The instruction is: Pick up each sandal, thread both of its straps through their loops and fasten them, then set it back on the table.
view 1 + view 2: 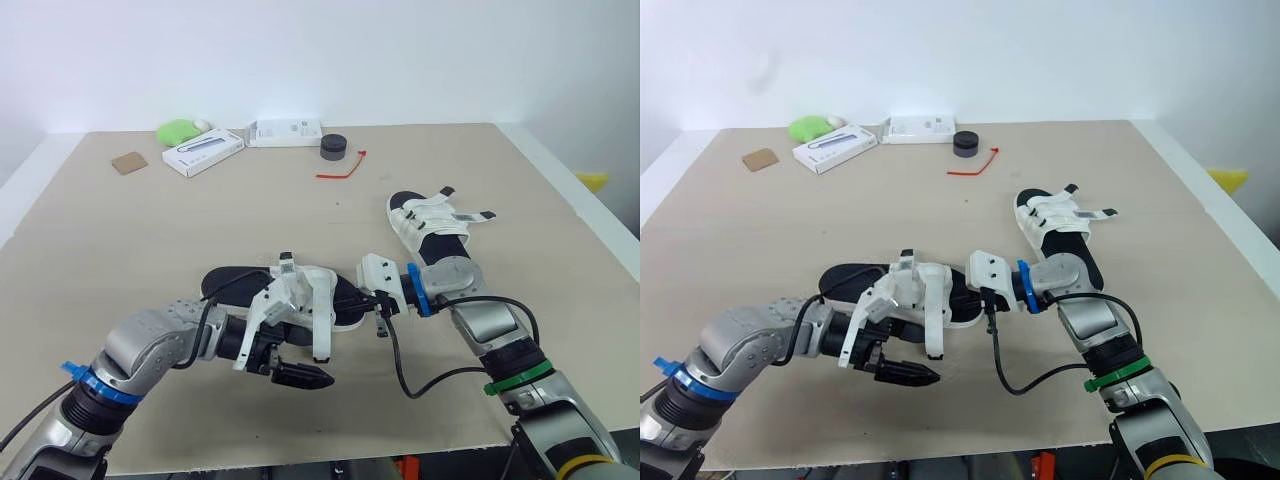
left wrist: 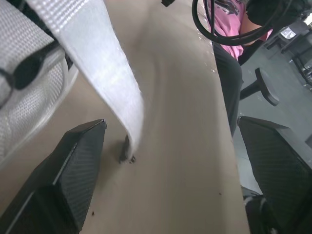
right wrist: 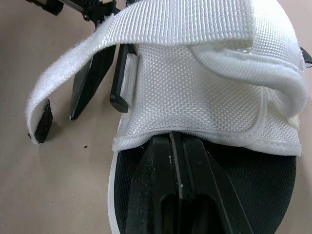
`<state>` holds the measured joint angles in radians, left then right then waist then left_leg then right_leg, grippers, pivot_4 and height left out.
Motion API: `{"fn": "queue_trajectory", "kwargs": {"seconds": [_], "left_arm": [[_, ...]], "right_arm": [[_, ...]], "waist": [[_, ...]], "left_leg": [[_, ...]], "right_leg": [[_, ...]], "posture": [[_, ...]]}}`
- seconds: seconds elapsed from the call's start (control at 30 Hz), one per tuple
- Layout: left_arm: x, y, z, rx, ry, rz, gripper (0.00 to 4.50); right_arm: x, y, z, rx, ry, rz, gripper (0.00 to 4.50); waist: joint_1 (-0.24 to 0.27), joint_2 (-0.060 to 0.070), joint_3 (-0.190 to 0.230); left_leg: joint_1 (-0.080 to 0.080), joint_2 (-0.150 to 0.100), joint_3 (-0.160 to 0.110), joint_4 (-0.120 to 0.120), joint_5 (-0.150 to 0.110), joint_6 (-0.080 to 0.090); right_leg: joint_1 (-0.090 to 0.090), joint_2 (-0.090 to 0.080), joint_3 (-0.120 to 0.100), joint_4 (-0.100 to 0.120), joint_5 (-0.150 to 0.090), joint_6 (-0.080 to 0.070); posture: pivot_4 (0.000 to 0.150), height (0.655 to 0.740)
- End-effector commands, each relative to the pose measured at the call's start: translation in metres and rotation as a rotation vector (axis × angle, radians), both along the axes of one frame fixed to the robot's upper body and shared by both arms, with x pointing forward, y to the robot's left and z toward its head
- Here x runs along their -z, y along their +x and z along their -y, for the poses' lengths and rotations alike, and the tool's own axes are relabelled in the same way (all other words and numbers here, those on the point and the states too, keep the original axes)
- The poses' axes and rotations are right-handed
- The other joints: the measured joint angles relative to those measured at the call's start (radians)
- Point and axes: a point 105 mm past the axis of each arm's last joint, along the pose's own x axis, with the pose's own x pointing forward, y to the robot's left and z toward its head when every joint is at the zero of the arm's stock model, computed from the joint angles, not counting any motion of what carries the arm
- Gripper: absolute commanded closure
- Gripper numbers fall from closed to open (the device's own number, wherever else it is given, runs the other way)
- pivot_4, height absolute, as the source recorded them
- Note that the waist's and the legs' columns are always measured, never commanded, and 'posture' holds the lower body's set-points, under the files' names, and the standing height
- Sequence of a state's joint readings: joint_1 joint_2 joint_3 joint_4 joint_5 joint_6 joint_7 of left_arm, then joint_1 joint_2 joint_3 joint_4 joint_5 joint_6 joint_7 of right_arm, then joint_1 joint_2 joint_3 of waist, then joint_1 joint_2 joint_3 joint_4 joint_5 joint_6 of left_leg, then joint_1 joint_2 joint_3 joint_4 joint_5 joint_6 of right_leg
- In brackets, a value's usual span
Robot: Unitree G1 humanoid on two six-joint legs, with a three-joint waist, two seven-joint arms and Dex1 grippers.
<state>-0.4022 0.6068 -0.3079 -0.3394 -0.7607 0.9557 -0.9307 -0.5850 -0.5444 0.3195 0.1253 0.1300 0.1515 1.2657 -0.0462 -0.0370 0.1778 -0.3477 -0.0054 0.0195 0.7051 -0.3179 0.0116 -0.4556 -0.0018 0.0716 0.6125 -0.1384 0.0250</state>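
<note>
Head cameras overlook the table (image 1: 150,230); wrist cameras hug the sandal (image 3: 204,97).

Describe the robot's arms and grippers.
Both arms have silver-grey shells. The left arm wears a blue band; the right arm wears blue, green and yellow bands, with a black cable looping beside it. The left gripper and right gripper each have a white mount and two black wedge-shaped fingers.

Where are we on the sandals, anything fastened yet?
Done: nothing clearly fastened. In hand: the near sandal, right end effector shut on its upper, left end effector open around a strap hanging loose. To do: fasten its straps, then the far sandal, whose straps splay out unfastened.
</note>
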Motion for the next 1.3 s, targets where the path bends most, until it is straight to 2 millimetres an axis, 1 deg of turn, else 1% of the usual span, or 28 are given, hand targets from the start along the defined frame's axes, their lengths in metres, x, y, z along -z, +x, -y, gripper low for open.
{"fn": "queue_trajectory", "kwargs": {"seconds": [0.03,0.07,0.1,0.2,0.23,0.3,0.37,0.5,0.63,0.7,0.77,0.87,0.97,1.0,1.1,1.3], "left_arm": [[-0.008,0.004,0.006,0.002,-0.047,0.04,1.74],[-0.007,0.005,0.007,0.0,-0.05,0.041,2.24],[-0.007,0.006,0.007,-0.002,-0.059,0.032,2.57],[-0.007,0.006,0.008,-0.004,-0.069,0.021,4.12],[-0.008,0.005,0.008,-0.002,-0.07,0.018,4.47],[-0.011,0.004,0.006,-0.002,-0.086,0.0,4.47],[-0.018,0.002,0.001,0.01,-0.108,-0.026,4.47],[-0.04,-0.001,-0.013,0.055,-0.126,-0.057,4.47],[-0.06,0.004,-0.025,0.073,-0.106,-0.041,4.47],[-0.068,0.007,-0.025,0.085,-0.099,-0.021,4.47],[-0.075,0.015,-0.023,0.074,-0.098,0.003,4.47],[-0.078,0.028,-0.02,0.049,-0.091,0.027,4.47],[-0.074,0.039,-0.018,0.039,-0.061,0.058,4.47],[-0.074,0.051,-0.016,0.01,-0.068,0.062,4.47],[-0.076,0.074,-0.011,-0.048,-0.104,0.045,4.47],[-0.075,0.086,-0.002,-0.056,-0.126,0.028,4.47]], "right_arm": [[0.0,-0.001,0.003,0.0,-0.014,0.01,4.5],[0.0,-0.001,0.002,0.001,-0.014,0.01,4.5],[0.0,-0.002,0.003,0.001,-0.013,0.01,4.5],[0.0,-0.002,0.004,0.005,-0.014,0.011,4.5],[0.0,-0.002,0.004,0.006,-0.014,0.011,4.5],[0.0,-0.002,0.004,0.008,-0.014,0.01,4.5],[-0.001,-0.002,0.005,0.009,-0.016,0.01,4.5],[-0.001,-0.001,0.005,0.012,-0.016,0.011,4.5],[-0.002,-0.001,0.005,0.011,-0.016,0.012,4.5],[-0.002,0.0,0.005,0.009,-0.016,0.012,4.5],[-0.002,0.0,0.004,0.006,-0.015,0.012,4.5],[-0.002,0.001,0.001,0.001,-0.011,0.012,4.5],[-0.002,0.001,0.0,-0.003,-0.008,0.013,4.5],[-0.002,0.001,-0.001,-0.004,-0.005,0.012,4.5],[-0.002,0.0,-0.001,-0.004,-0.001,0.012,4.5],[-0.001,-0.002,0.001,0.004,0.004,0.013,4.5]], "waist": [[0.0,0.0,0.0],[0.0,0.0,0.0],[0.0,0.0,0.0],[0.0,0.0,0.0],[0.0,0.0,0.0],[0.0,0.0,0.0],[0.0,0.0,0.0],[0.0,0.0,0.0],[-0.001,0.0,0.0],[-0.001,0.0,0.0],[-0.001,0.0,0.0],[0.0,0.0,0.0],[-0.002,0.0,0.0],[-0.001,0.0,0.0],[0.0,0.0,0.0],[-0.002,0.0,0.0]], "left_leg": [[0.0,0.0,0.0,0.0,0.0,0.0],[0.0,0.0,0.0,0.0,0.0,0.0],[0.0,0.0,0.0,0.0,0.0,0.0],[0.0,0.0,0.0,0.0,0.0,0.0],[0.0,0.0,0.0,0.0,0.0,0.0],[0.0,0.0,0.0,0.0,0.0,0.0],[0.0,0.0,0.0,0.0,0.0,0.0],[0.0,0.0,-0.001,0.0,0.0,0.0],[0.0,0.0,-0.001,0.0,0.0,0.0],[0.0,0.0,-0.001,0.0,0.0,0.0],[-0.001,0.0,-0.001,0.0,0.0,0.0],[-0.001,0.0,-0.001,0.0,0.0,0.0],[-0.001,0.0,-0.001,0.0,0.0,0.0],[-0.001,0.0,-0.001,0.0,0.0,0.0],[-0.001,-0.001,-0.001,0.0,0.0,-0.001],[-0.003,-0.001,-0.001,0.0,0.0,-0.001]], "right_leg": [[0.0,0.0,0.0,0.0,0.0,0.0],[0.0,0.0,0.0,0.0,0.0,0.0],[0.0,0.0,0.0,0.0,0.0,0.0],[0.0,0.0,0.0,0.0,0.0,0.0],[0.0,0.0,0.0,0.0,0.0,0.0],[0.0,0.0,0.0,0.0,0.0,0.001],[0.0,0.0,0.0,0.0,0.0,0.001],[0.0,0.0,0.0,0.0,0.0,0.0],[0.0,0.0,-0.001,0.0,0.0,0.0],[0.0,0.0,-0.001,-0.001,0.0,0.0],[0.0,0.0,-0.001,-0.001,0.0,0.001],[0.0,0.0,-0.001,-0.001,0.0,0.001],[0.0,0.0,0.0,-0.001,0.0,0.0],[0.0,0.0,0.0,-0.001,0.0,0.0],[0.0,0.0,-0.001,-0.001,0.0,0.0],[-0.002,0.001,0.0,-0.001,0.0,0.0]], "posture": [[0.15,0.74],[0.15,0.74],[0.15,0.74],[0.15,0.74],[0.15,0.74],[0.15,0.74],[0.15,0.74],[0.15,0.74],[0.15,0.74],[0.15,0.74],[0.15,0.74],[0.15,0.74],[0.15,0.74],[0.15,0.74],[0.15,0.74],[0.15,0.74]]}}
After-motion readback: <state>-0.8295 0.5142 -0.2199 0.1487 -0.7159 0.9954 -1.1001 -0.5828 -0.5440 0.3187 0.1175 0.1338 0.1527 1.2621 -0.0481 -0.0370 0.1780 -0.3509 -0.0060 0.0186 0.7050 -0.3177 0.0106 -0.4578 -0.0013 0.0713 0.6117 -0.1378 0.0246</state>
